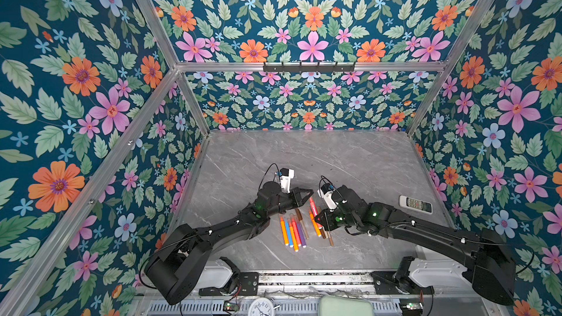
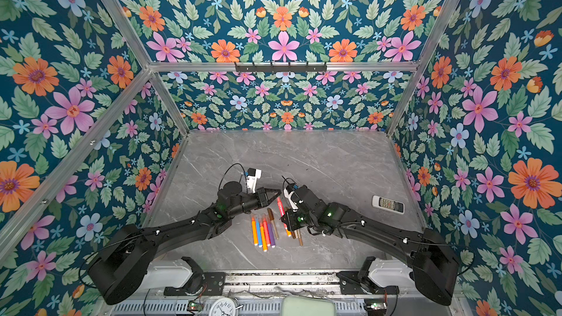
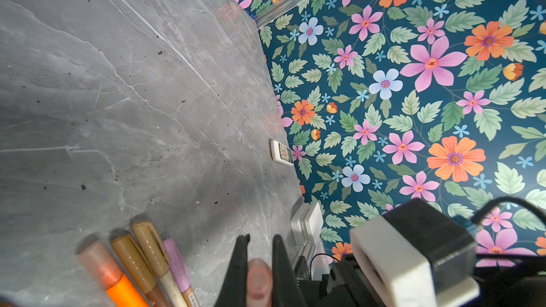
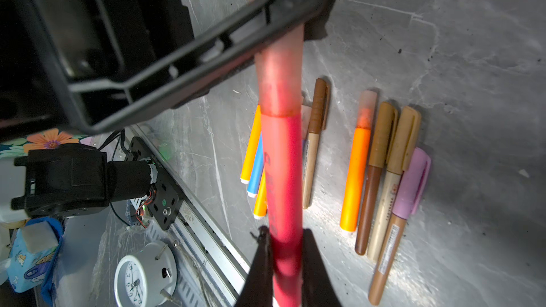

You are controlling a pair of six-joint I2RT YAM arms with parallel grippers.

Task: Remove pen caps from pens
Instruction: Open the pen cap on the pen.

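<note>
the right gripper is clamped on the lower barrel of the red pen and holds it up off the grey marble table, with the barrel running across to the left gripper. the left gripper's fingers are closed against both sides of that pen's translucent pinkish pen cap. in the right wrist view the cap sits on the barrel with no gap at the joint. in both top views the two grippers meet over the near middle of the table, with the red pen slanting between them. the other pens lie flat on the table below in two loose rows, and those whose tops show are capped. one row has an orange pen, a blue pen and a tan pen with a brown cap. beside it, touching side by side, lie an orange pen with a clear cap, a brown pen, a cream pen with a gold cap and a pen with a lilac cap. a white remote control lies well apart, near the right wall.
</note>
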